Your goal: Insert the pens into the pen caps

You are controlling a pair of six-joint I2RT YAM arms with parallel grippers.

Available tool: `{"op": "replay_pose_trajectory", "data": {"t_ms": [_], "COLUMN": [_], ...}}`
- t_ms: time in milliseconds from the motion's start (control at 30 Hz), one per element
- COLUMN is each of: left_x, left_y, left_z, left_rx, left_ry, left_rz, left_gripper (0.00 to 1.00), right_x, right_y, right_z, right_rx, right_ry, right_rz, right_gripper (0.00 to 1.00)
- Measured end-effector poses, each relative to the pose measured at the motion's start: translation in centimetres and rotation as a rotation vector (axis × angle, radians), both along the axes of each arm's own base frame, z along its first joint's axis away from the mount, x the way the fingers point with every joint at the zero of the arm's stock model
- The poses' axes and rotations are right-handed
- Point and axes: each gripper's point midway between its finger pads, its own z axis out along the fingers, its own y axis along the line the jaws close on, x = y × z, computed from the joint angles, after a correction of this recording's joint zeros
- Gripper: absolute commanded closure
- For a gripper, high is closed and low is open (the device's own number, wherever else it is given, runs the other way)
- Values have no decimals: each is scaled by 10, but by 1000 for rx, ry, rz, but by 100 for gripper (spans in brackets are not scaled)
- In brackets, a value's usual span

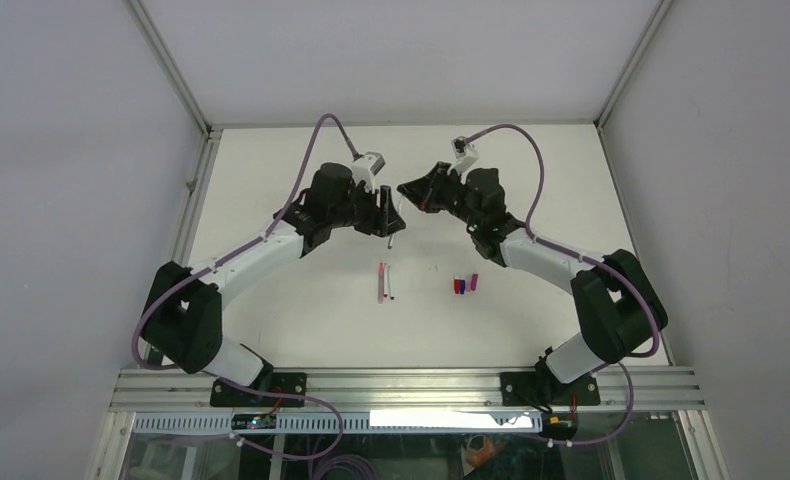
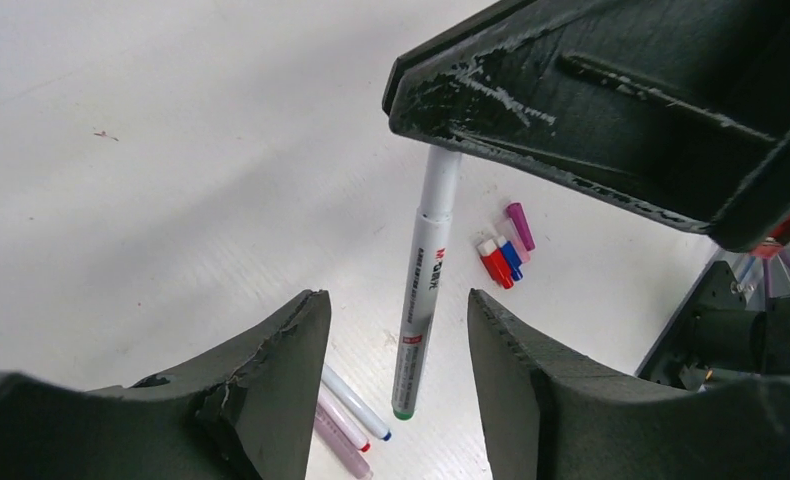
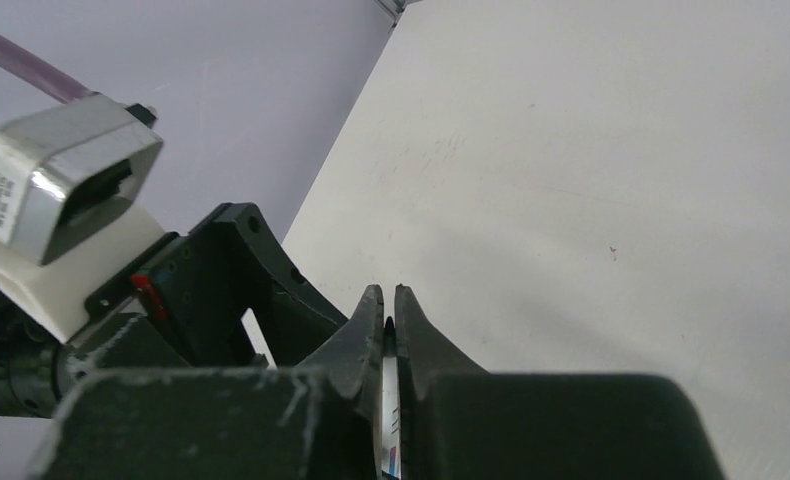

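Pens numbered four in the views we had. One white-barrelled pen (image 2: 423,290) hung clear of the counter (image 1: 301,180), nearly upright with its green tip pointing down. In the top view it hung up and to the left of the pen caps (image 2: 506,250), farther from the arm bases than they were.

The right fingers (image 3: 366,345) were pressed together on the top end of that pen. In the right wrist view we saw only a thin white sliver of barrel between them.

The left fingers (image 2: 271,385) stood apart on either side of the lower barrel. From the left wrist view we made out a gap on each side, so they gripped nothing and did not touch the pen.

The pen caps lay on the counter in a tight cluster, side by side and touching. We could tell a red one, a blue one and a magenta one, with what looked like a paler pink piece among them. From the top camera they sat right of the middle of the counter.

The three other pens (image 1: 385,282) lay flat on the counter to the left of the caps, a short way off and not touching them. They lay parallel and just beside each other. One was white with a blue tip, one whitish with a red tip and the third mauve-pink.
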Motion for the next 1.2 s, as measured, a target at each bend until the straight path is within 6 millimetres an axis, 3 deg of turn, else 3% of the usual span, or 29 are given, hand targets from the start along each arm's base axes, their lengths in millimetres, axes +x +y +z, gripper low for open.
{"op": "replay_pose_trajectory", "data": {"t_ms": [167,233,400,533,567,700,800,900,1100,1200], "left_x": [0,0,-4,-9,-10,-10,-11,-12,-15,-16], "left_y": [-8,-11,-15,-24,-24,-24,-23,-18,-5,1], "left_z": [-15,-20,-25,-20,-20,-21,-23,-30,-45,-51], "left_rx": [-14,-22,-39,-64,-67,-65,-53,-16,69,112], "left_ry": [47,61,84,74,76,77,82,87,96,95], "left_rz": [-21,-26,-47,-87,-92,-92,-94,-90,-83,-80], "left_gripper": [52,62,100,100,100,100,100,100,100,100], "right_x": [1,1,3,4,5,5,7,7,-16,-30], "right_y": [0,0,-3,-5,-5,-6,-12,-32,-100,-125], "right_z": [2,2,2,2,3,2,-1,-3,9,-8], "right_rx": [12,13,15,18,22,20,4,-40,-215,-342], "right_ry": [3,4,5,8,9,14,20,28,40,134], "right_rz": [-4,-4,-12,-19,-21,-22,-36,-90,-291,-352], "right_gripper": [100,100,100,100,98,62,50,46,47,47]}}
